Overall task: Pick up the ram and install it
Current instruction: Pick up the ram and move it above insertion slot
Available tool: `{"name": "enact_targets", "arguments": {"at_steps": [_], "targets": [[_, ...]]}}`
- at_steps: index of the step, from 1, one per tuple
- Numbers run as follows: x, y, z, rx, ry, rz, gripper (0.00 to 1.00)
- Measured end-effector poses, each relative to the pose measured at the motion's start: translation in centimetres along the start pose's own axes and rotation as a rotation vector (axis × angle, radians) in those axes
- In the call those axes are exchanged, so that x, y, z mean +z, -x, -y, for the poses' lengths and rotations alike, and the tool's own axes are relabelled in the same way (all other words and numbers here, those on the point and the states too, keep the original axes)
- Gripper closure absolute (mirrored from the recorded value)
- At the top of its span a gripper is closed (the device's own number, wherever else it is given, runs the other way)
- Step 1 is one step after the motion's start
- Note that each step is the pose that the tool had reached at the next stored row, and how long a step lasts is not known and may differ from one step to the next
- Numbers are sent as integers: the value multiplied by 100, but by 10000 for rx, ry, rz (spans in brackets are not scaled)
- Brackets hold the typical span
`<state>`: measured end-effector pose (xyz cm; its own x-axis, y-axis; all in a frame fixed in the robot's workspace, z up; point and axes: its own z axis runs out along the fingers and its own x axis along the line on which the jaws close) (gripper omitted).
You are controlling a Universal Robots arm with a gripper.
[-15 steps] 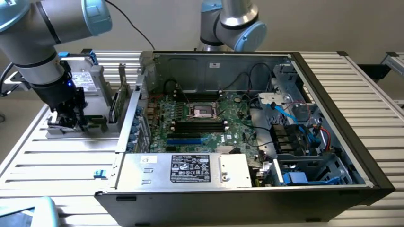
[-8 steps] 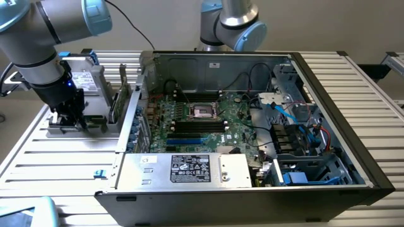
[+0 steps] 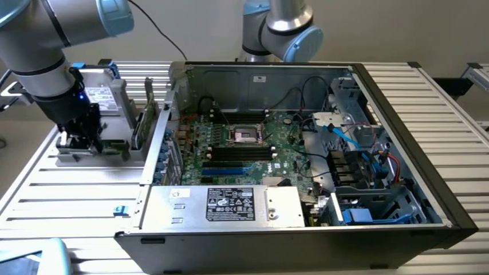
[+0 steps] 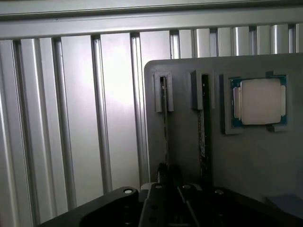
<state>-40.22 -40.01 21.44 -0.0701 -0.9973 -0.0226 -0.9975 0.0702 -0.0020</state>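
Note:
In the wrist view two ram sticks stand on edge in the slots of a grey holder (image 4: 184, 156): one thin ram stick (image 4: 164, 127) runs straight into my gripper (image 4: 166, 176), the other ram stick (image 4: 202, 132) stands beside it. In the exterior view my gripper (image 3: 80, 144) is low over the grey holder (image 3: 73, 160) at the exterior view's left, outside the computer case. An upright green expansion card rises next to it. The motherboard's black ram slots (image 3: 240, 152) lie bare in the open case.
A square silver processor (image 4: 259, 101) sits in the holder's pocket. A grey hard drive (image 3: 99, 100) stands behind the gripper. The open case (image 3: 397, 109) holds the motherboard, cables and a power supply (image 3: 229, 203). A second arm (image 3: 279, 28) stands behind the case. The table is ribbed metal (image 4: 80, 123).

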Motion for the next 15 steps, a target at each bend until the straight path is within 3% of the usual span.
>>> {"name": "enact_targets", "arguments": {"at_steps": [10,15], "targets": [[-437,10,-2,-102,-51,3,86],[-529,12,-4,-493,-138,-48,86]]}}
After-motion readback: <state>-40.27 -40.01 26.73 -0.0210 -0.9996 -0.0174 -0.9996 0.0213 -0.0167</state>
